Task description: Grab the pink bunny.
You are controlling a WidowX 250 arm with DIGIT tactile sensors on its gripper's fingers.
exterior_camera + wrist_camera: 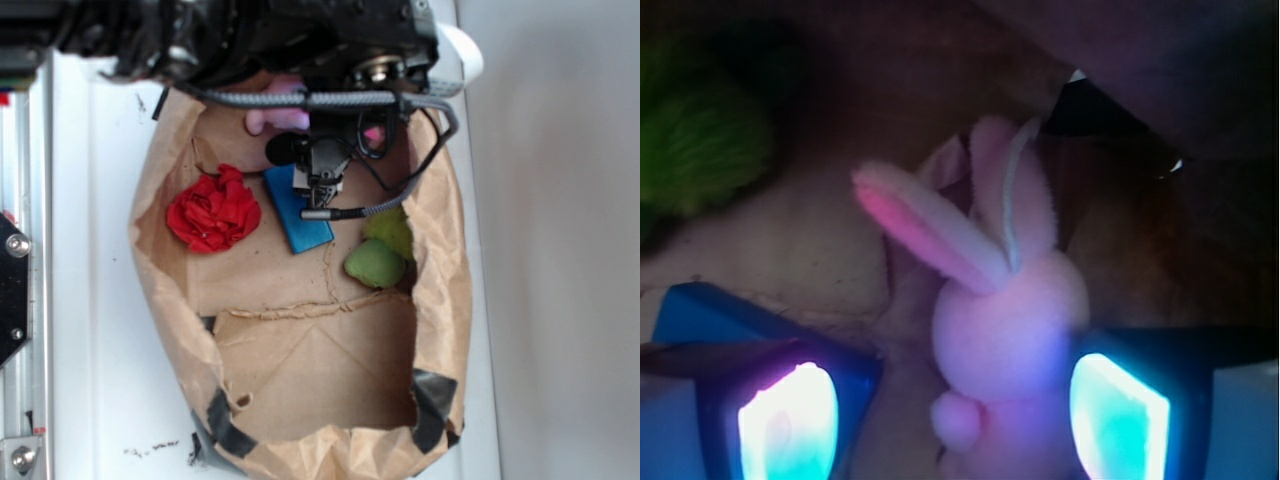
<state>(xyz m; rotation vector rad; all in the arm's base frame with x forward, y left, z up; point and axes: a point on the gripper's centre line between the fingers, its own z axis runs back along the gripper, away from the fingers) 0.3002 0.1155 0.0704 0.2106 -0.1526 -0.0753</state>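
The pink bunny (1010,320) lies on brown paper with its long ears pointing away from the wrist camera. It sits between the glowing pads (785,420) of my gripper (952,420). Its body is close against the right pad, and a gap remains on the left. The gripper is open around it. In the exterior view only pale pink parts of the bunny (275,120) show at the top of the paper bag (300,370). The dark arm (320,175) hangs over it and hides the fingertips.
Inside the bag lie a red ruffled paper ball (213,210), a blue block (298,215) and a green plush toy (380,255); the toy (700,150) also shows upper left in the wrist view. The bag's raised walls surround everything. A white table (90,300) lies outside.
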